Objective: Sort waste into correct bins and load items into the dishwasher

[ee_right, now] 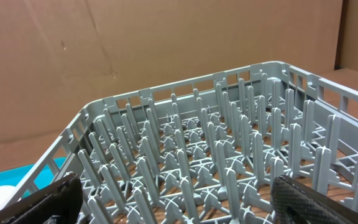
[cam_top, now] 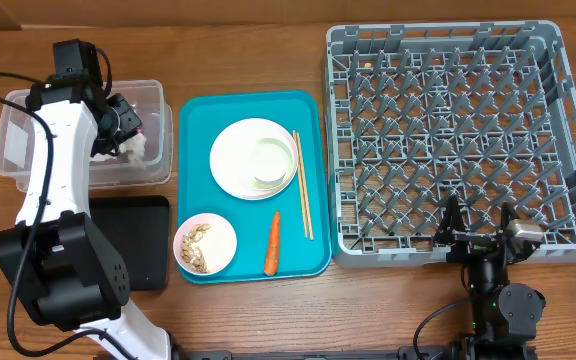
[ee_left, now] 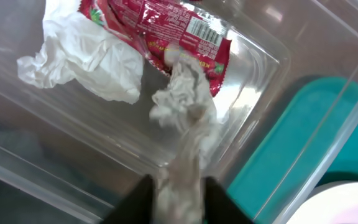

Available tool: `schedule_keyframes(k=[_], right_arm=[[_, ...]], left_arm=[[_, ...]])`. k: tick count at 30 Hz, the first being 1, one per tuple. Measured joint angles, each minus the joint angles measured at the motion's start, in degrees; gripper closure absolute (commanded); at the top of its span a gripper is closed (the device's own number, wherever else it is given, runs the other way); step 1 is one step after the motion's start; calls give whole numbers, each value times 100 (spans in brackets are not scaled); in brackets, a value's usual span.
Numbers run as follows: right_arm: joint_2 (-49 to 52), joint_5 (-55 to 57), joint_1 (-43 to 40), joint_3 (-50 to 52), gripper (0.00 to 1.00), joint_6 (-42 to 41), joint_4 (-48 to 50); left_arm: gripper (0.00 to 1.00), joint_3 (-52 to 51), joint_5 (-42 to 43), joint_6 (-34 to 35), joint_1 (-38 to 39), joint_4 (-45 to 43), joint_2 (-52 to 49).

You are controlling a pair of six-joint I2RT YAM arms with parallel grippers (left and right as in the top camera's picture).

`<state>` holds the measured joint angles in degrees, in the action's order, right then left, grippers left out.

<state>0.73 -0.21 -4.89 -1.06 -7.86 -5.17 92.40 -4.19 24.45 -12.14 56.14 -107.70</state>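
Wooden table [cam_top: 268, 320], clear tub [ee_left: 278, 59], red wrapper [ee_left: 160, 25], white barcode label [ee_left: 202, 31], lettering illegible

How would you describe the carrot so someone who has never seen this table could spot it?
Find the teal tray in the middle of the table, left of the big grey rack. Along its near edge, the carrot lies between the small plate of food scraps and the wooden chopsticks. It is the only orange thing there, short and tapered.
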Motion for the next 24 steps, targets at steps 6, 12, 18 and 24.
schedule_keyframes(k=[6,12,18,24], right_arm=[[0,0,0,0,0,0,-2],[0,0,0,0,0,-2,2],[0,2,0,0,0,0,2],[0,0,0,0,0,0,4]], left_arm=[[61,0,2,-179,0,-15,0],[51,2,120,-372,2,212,24],[55,2,404,-498,15,977,581],[55,39,743,-522,245,2109,1502]])
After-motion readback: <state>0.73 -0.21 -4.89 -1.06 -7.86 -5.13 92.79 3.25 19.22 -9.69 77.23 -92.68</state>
